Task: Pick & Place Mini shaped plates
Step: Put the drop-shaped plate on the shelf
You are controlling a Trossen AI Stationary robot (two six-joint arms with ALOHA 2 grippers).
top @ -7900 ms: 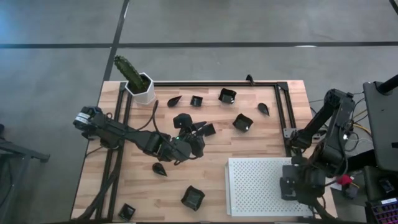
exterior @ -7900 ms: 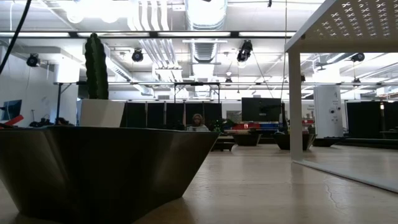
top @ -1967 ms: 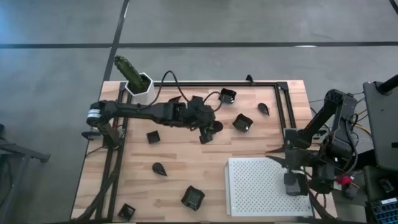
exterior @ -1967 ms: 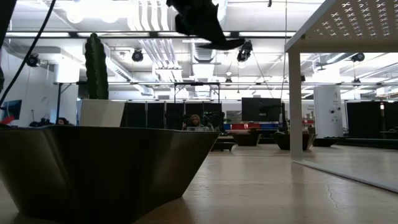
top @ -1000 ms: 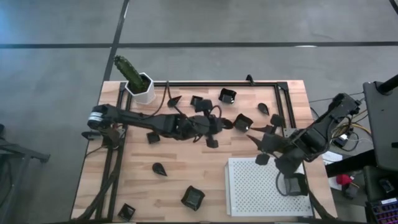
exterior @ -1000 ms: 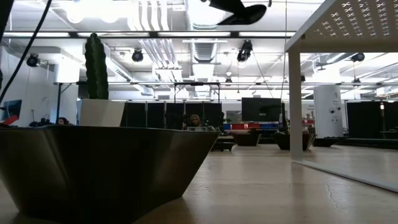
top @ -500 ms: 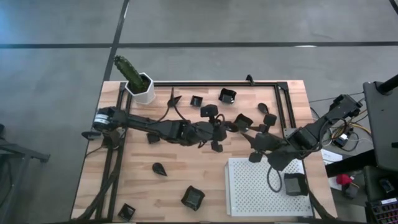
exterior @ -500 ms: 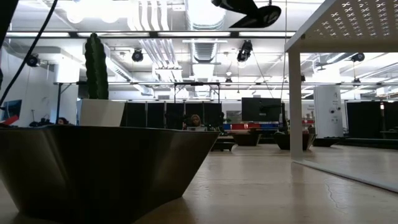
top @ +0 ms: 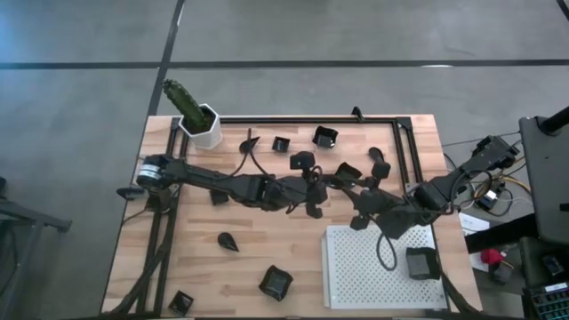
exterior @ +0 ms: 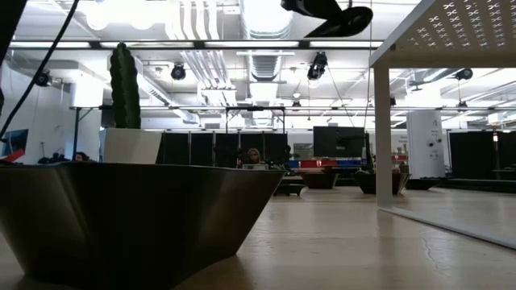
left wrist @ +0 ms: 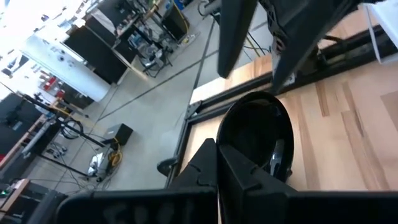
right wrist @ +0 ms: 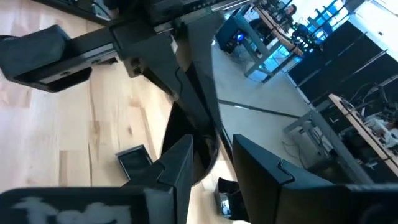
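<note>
Leaf plate [left wrist: 255, 140] in left gripper [left wrist: 217, 163], tip end hidden

The left arm stretches across the table, its gripper [top: 331, 180] clamped shut (holding a small dark dish [left wrist: 254, 140]). The right gripper [top: 356, 197], fingers apart, reaches in to meet it mid-table.

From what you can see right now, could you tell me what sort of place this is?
Probably an open lab or workshop: exposed ceiling ducts, rows of monitors and benches behind, and a wooden table with two robot arms.
</note>
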